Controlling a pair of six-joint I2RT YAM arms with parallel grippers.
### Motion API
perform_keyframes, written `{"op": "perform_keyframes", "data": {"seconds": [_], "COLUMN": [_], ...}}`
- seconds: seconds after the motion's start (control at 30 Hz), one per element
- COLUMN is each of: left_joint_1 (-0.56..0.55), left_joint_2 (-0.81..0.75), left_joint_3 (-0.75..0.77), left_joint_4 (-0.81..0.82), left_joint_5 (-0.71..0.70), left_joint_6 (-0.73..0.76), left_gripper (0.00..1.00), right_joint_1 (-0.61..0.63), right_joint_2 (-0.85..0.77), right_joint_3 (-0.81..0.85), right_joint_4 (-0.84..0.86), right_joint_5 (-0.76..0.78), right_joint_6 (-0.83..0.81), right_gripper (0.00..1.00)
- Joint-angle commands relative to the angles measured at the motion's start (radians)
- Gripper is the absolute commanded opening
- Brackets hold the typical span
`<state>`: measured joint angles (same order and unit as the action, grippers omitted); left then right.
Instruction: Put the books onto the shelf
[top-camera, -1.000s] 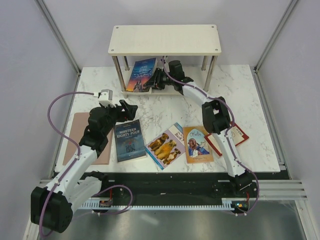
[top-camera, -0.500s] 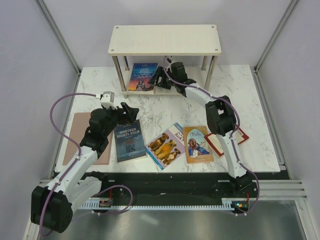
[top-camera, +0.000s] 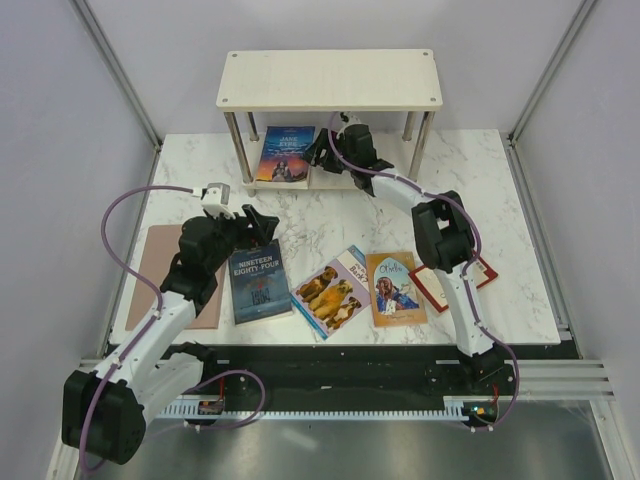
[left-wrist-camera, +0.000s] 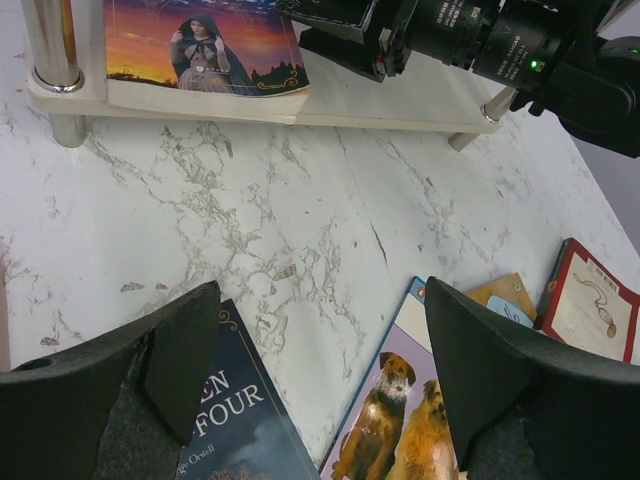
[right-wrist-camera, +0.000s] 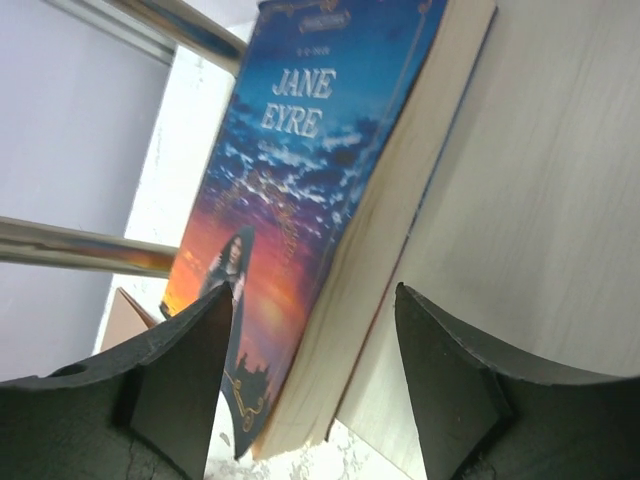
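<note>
- Marble table (top-camera: 330, 215) is supporting: shelf (top-camera: 330, 80), pinkish-brown sheet (top-camera: 146, 262), dark blue book (top-camera: 258, 282), dog book (top-camera: 330, 292), tan book (top-camera: 394, 288), red-bordered book (top-camera: 481, 271).
- Lower shelf board (left-wrist-camera: 345, 97) is supporting blue-covered book (top-camera: 284, 155).

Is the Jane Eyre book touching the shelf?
Touching. The right wrist view shows the Jane Eyre book lying flat on the lower board of the shelf, its page edge resting right on the wood.
</note>
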<state>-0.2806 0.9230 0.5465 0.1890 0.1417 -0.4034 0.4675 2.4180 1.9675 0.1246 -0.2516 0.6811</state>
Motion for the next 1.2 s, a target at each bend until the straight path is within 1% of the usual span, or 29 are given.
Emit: {"op": "perform_keyframes", "data": {"seconds": [0.0, 0.23, 0.57, 0.63, 0.67, 0.7, 0.77, 0.8, 0.87, 0.9, 0.93, 0.97, 1.0, 1.03, 1.07, 1.1, 1.13, 1.17], "left_joint_1": [0.004, 0.004, 0.004, 0.004, 0.004, 0.004, 0.004, 0.004, 0.004, 0.004, 0.004, 0.004, 0.004, 0.004, 0.004, 0.004, 0.004, 0.006], "left_joint_2": [0.007, -0.001, -0.029, -0.03, -0.03, -0.03, -0.016, -0.006, 0.033, 0.045, 0.071, 0.08, 0.089, 0.1, 0.121, 0.137, 0.151, 0.181], "left_joint_3": [0.003, 0.001, -0.006, -0.013, -0.014, -0.016, -0.014, -0.011, 0.004, 0.007, 0.015, 0.023, 0.026, 0.03, 0.033, 0.039, 0.058, 0.064], "left_joint_4": [0.035, 0.021, -0.006, -0.011, -0.014, -0.017, -0.037, -0.048, -0.092, -0.106, -0.135, -0.169, -0.233, -0.259, -0.291, -0.366, -0.403, -0.431], "left_joint_5": [0.021, 0.021, -0.001, -0.016, -0.027, -0.037, -0.068, -0.079, -0.12, -0.132, -0.193, -0.227, -0.253, -0.293, -0.315, -0.342, -0.382, -0.393], "left_joint_6": [0.012, 0.012, 0.018, 0.018, 0.017, 0.015, 0.012, 0.011, -0.004, -0.011, -0.058, -0.089, -0.11, -0.13, -0.174, -0.196, -0.234, -0.244], "left_gripper": [0.89, 0.88, 0.88, 0.88, 0.89, 0.89, 0.89, 0.89, 0.88, 0.86, 0.8, 0.76, 0.71, 0.51, 0.35, 0.23, 0.02, 0.02], "right_joint_1": [0.017, 0.036, 0.036, 0.037, 0.037, 0.036, 0.034, 0.036, 0.034, 0.033, 0.033, 0.033, 0.034, 0.037, 0.039, 0.042, 0.051, 0.057], "right_joint_2": [0.021, 0.145, 0.197, 0.168, 0.141, 0.069, -0.003, -0.066, -0.132, -0.201, -0.236, -0.27, -0.334, -0.364, -0.391, -0.437, -0.457, -0.474], "right_joint_3": [-0.002, 0.163, 0.205, 0.15, 0.101, -0.027, -0.132, -0.192, -0.255, -0.319, -0.353, -0.389, -0.457, -0.49, -0.521, -0.576, -0.6, -0.626], "right_joint_4": [0.145, 0.107, 0.152, 0.185, 0.217, 0.301, 0.357, 0.353, 0.345, 0.339, 0.33, 0.323, 0.314, 0.308, 0.299, 0.27, 0.258, 0.244], "right_joint_5": [0.006, -0.003, 0.012, 0.014, 0.04, 0.066, 0.103, 0.126, 0.141, 0.144, 0.152, 0.15, 0.144, 0.12, 0.103, 0.083, 0.051, 0.029], "right_joint_6": [0.034, 0.052, 0.067, 0.058, 0.052, 0.035, 0.011, -0.006, -0.058, -0.075, -0.095, -0.1, -0.101, -0.103, -0.103, -0.103, -0.104, -0.098], "right_gripper": [0.71, 0.72, 0.73, 0.73, 0.74, 0.75, 0.8, 0.8, 0.83, 0.83, 0.86, 0.89, 0.91, 0.94, 0.96, 0.98, 0.98, 0.98]}}
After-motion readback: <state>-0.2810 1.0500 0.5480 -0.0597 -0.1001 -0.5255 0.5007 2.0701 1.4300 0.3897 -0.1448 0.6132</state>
